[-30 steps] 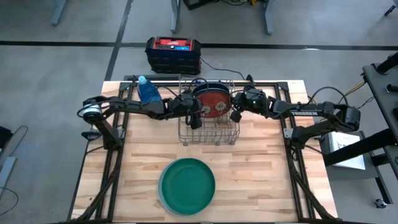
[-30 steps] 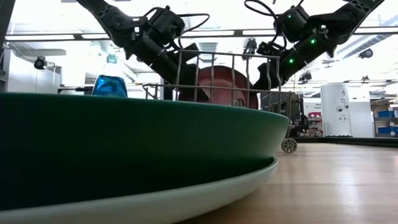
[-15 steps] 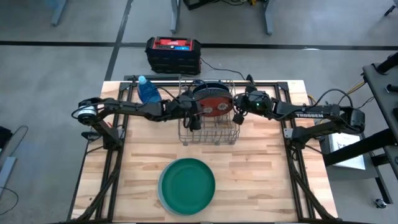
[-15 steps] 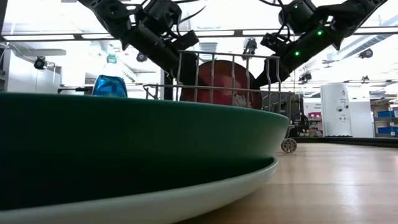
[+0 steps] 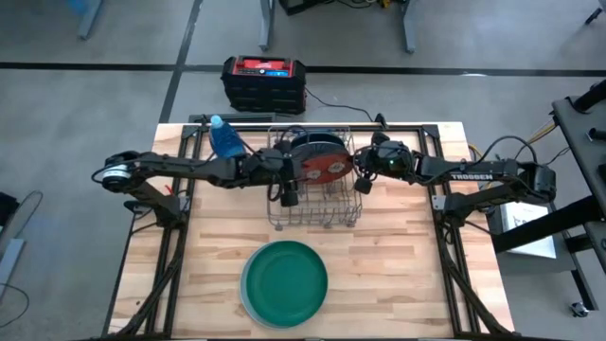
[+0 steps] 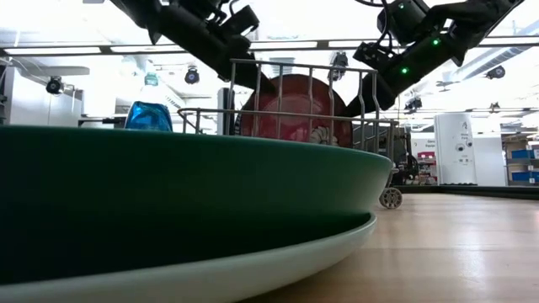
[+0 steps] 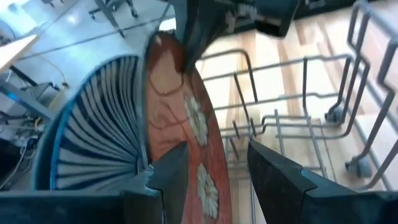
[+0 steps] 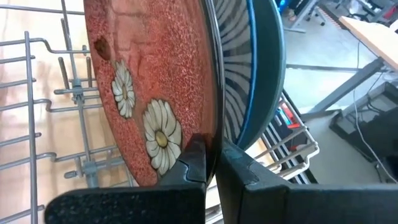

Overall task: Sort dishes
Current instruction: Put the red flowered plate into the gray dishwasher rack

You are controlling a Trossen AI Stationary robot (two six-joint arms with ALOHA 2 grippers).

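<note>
1. Right gripper (image 8: 211, 163) was clamped on the rim of the red plate (image 8: 149, 87), which stood upright in the wire rack (image 5: 312, 185).
2. Left gripper (image 7: 214, 165) was open, fingers astride the plate's opposite rim.
3. Striped plate (image 8: 231, 68) stood just behind the red plate.
4. Green plate (image 5: 284, 281) lay on a paler plate, well apart from the rack.

Wire rack (image 5: 312, 189) mid-bench, blue bottle (image 5: 224, 141) far-left of it, red-topped black box (image 5: 264, 81) on floor beyond the bench (image 5: 398, 256).
</note>
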